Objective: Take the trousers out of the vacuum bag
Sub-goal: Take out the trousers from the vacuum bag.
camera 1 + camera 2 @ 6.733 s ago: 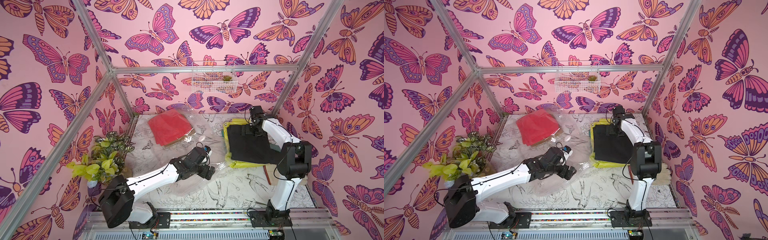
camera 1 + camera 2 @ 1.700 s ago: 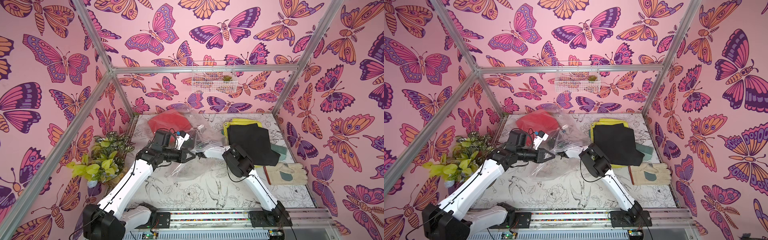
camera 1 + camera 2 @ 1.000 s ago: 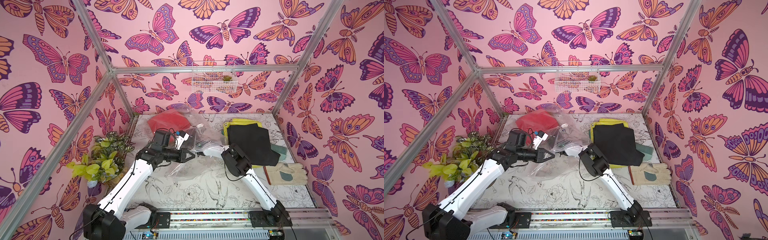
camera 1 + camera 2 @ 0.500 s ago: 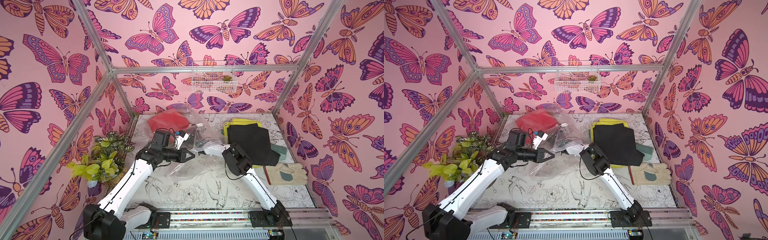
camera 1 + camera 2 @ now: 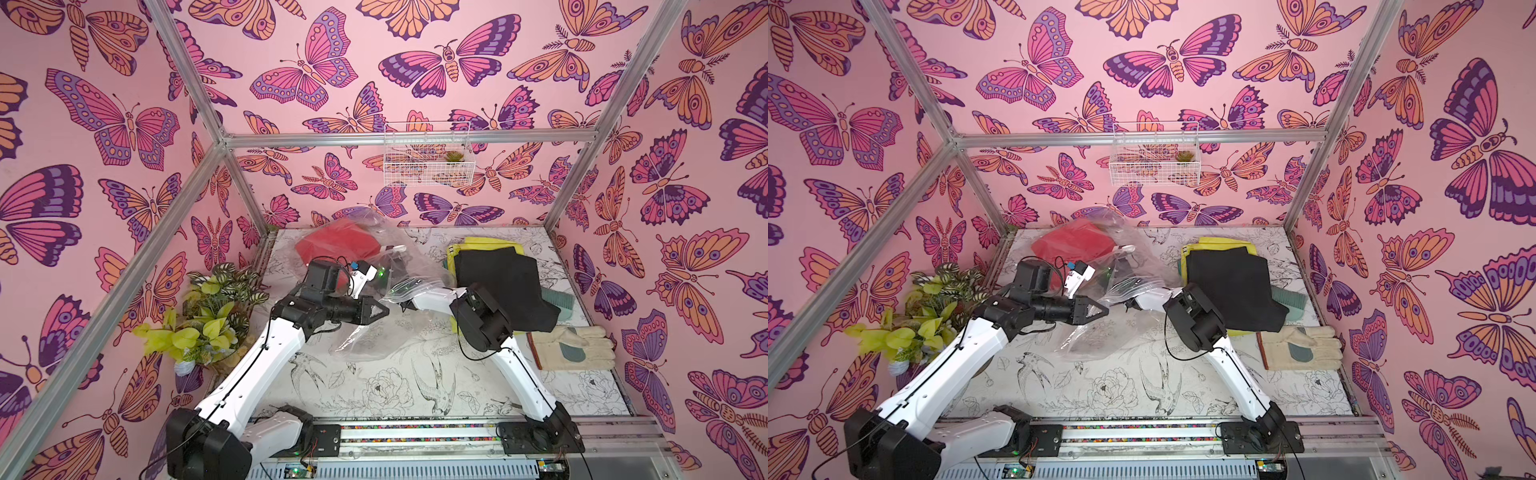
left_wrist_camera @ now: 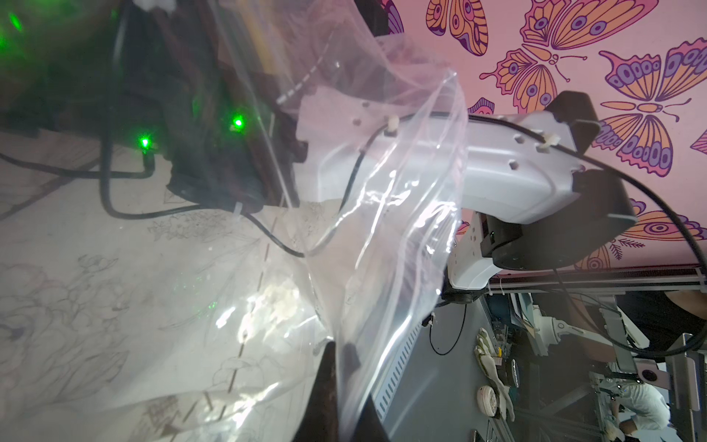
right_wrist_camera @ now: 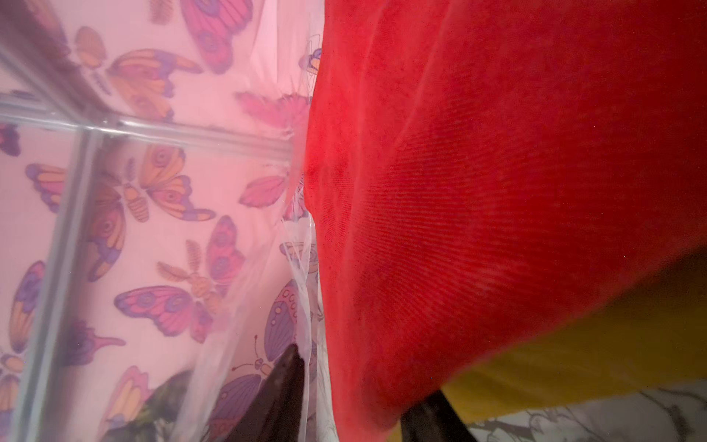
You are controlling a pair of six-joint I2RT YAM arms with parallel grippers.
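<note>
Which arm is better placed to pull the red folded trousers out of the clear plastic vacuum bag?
Right. The right hand is inside the crinkly clear plastic vacuum bag, open around the edge of the red folded cloth trousers. The left hand is shut on the bag's edge, holding the mouth up.

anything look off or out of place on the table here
Yes: a pale work glove lies beside the stacked trousers, though it is not one of them. The black trousers sit skewed on the yellow trousers, one corner overhanging.
</note>
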